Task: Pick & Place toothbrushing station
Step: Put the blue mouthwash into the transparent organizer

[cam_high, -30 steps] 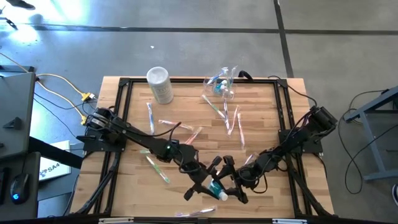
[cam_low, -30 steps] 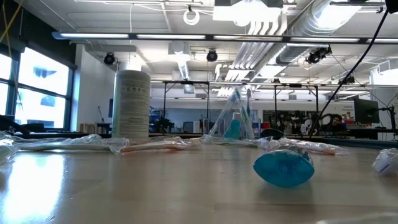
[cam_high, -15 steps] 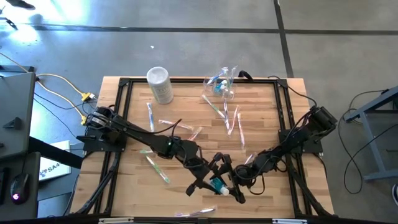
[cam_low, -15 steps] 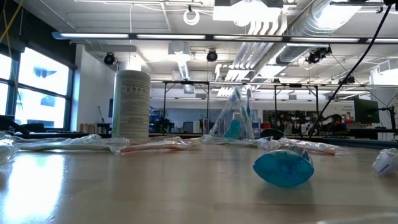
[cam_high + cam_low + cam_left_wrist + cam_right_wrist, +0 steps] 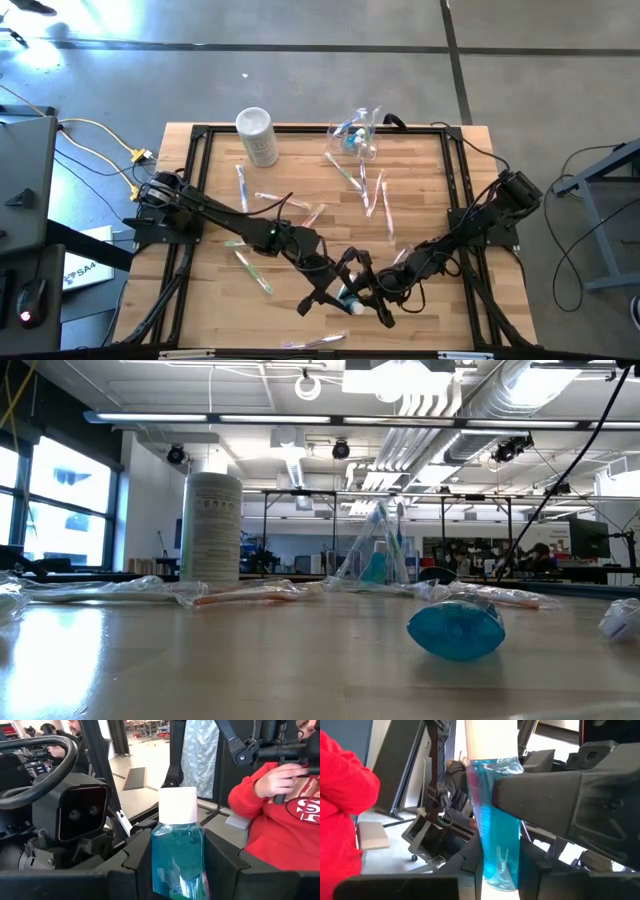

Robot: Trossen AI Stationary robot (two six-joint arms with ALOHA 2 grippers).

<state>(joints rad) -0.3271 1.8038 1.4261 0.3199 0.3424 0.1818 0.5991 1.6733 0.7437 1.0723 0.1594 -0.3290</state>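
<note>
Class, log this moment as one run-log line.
left gripper: shut on clear blue plastic mouthwash bottle, white cap | right gripper: at same bottle | place: table front

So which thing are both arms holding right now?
Look at the near edge of the wooden table, where the two arms meet. Between them is a small bottle of blue liquid with a white cap, unlike the wrapped toothbrushes scattered around.
</note>
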